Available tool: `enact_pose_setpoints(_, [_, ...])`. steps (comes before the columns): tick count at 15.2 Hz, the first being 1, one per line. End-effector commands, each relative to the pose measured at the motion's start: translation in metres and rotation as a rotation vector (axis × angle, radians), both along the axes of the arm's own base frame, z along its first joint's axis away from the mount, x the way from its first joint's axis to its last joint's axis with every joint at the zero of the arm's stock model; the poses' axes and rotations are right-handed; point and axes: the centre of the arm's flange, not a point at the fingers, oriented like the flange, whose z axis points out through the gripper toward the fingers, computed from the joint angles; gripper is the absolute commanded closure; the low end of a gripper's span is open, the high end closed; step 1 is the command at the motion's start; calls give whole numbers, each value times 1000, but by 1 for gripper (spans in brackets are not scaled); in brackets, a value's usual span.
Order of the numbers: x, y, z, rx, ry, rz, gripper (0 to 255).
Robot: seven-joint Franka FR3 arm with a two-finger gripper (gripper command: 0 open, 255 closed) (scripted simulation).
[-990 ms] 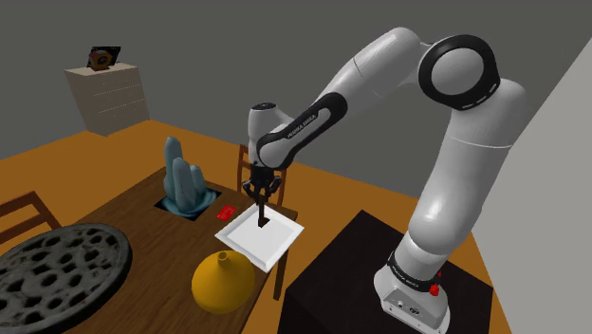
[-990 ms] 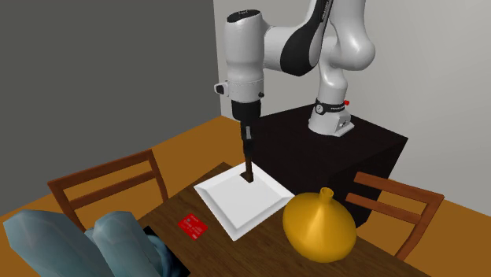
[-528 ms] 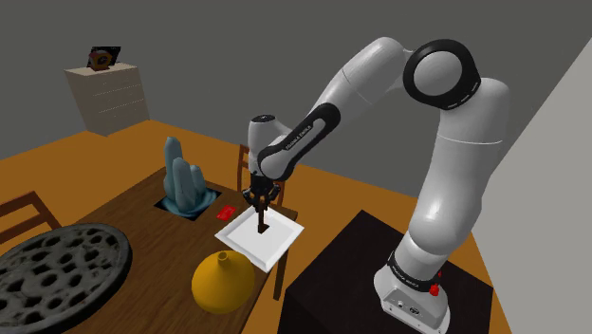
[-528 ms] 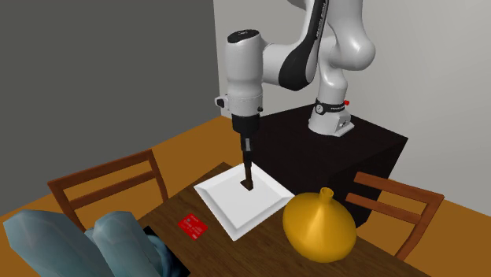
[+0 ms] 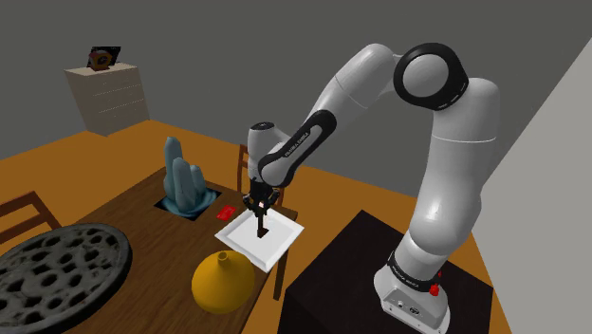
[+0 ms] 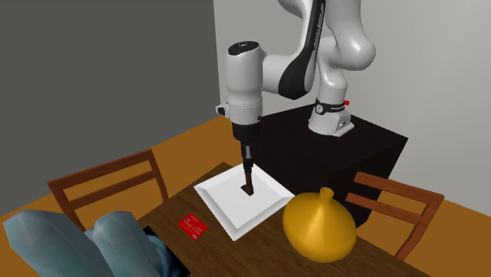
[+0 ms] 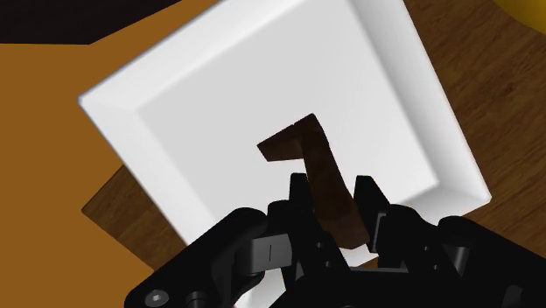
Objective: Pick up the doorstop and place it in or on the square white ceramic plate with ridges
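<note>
Since a second ago my arm has come down a little, and the doorstop's foot has sunk closer to the plate. My fingers (image 7: 299,191) are clenched on the doorstop (image 7: 302,153), a dark brown piece with a bent foot, which I hold upright by its top.

The wrist view shows the clasp plainly: one finger on each side of the stem, with the foot over the flat middle of the square white plate (image 7: 385,79). It also shows one side of the plate reaching out past the worktop's (image 7: 464,114) edge, over orange floor. In the second exterior view the doorstop (image 6: 248,181) hangs straight down from my fingers (image 6: 247,160), its foot down at the plate (image 6: 236,214); I cannot tell whether it touches. In the shoulder view the fingers (image 5: 258,202), the doorstop (image 5: 262,224) and the plate (image 5: 275,245) are small, and my forearm hides part of a chair behind them.

Just beside the plate, nearer in the shoulder view, stands a yellow vase (image 5: 224,280) (image 6: 319,224). A small red tag (image 5: 227,210) (image 6: 192,226) lies to the plate's left in the shoulder view, and further left is a blue sculpture (image 5: 184,177). A round dark tray (image 5: 57,266) lies at that view's near left. The second exterior view shows wooden chairs at the left (image 6: 110,189) and the right (image 6: 393,206), and my black stand (image 6: 354,145) beyond the plate.
</note>
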Motion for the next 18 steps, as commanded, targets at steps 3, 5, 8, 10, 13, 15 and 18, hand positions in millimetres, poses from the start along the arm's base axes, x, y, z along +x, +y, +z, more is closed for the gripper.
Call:
enact_pose_setpoints(3, [0, 0, 0, 0, 0, 0, 255])
enact_pose_setpoints(5, [0, 0, 0, 0, 0, 0, 0])
enact_pose_setpoints(8, [0, 0, 0, 0, 0, 0, 0])
enact_pose_setpoints(10, [1, 0, 13, 0, 0, 0, 0])
enact_pose_setpoints(13, [2, 0, 50, 0, 0, 0, 0])
enact_pose_setpoints(15, [2, 0, 50, 0, 0, 0, 0])
enact_pose_setpoints(18, [2, 0, 50, 0, 0, 0, 0])
